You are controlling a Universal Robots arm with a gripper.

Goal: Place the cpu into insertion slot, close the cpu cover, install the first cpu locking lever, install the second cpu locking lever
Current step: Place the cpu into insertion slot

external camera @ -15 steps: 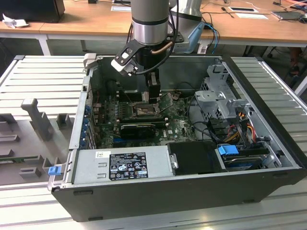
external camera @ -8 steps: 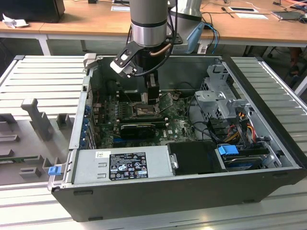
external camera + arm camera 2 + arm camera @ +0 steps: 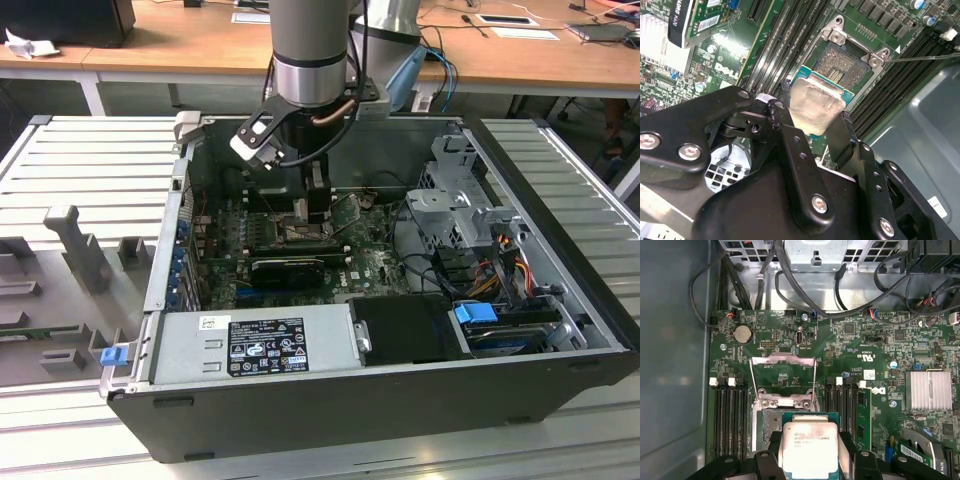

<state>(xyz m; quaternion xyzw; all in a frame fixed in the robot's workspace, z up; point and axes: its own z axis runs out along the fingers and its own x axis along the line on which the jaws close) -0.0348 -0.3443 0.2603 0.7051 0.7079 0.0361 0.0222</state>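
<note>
My gripper point(image 3: 815, 122) is shut on the cpu point(image 3: 817, 102), a pale silvery square chip pinched by two opposite edges between black fingers point(image 3: 790, 135). The chip hangs tilted, just above the insertion slot point(image 3: 845, 65), a dark square socket with a silvery metal rim, and overlaps one side of it. In the first wrist view the cpu point(image 3: 810, 440) covers part of the insertion slot point(image 3: 769, 425), and the cpu cover point(image 3: 782, 359) stands flipped open beyond it. In the exterior view the gripper point(image 3: 315, 208) reaches down into the computer case over the motherboard.
Black memory slots point(image 3: 730, 410) flank the socket on both sides. A grey power supply point(image 3: 250, 345) lines the near case wall, and a drive cage point(image 3: 455, 195) with cables stands on the exterior view's right. A ribbed silver heatsink point(image 3: 927, 390) sits on the board.
</note>
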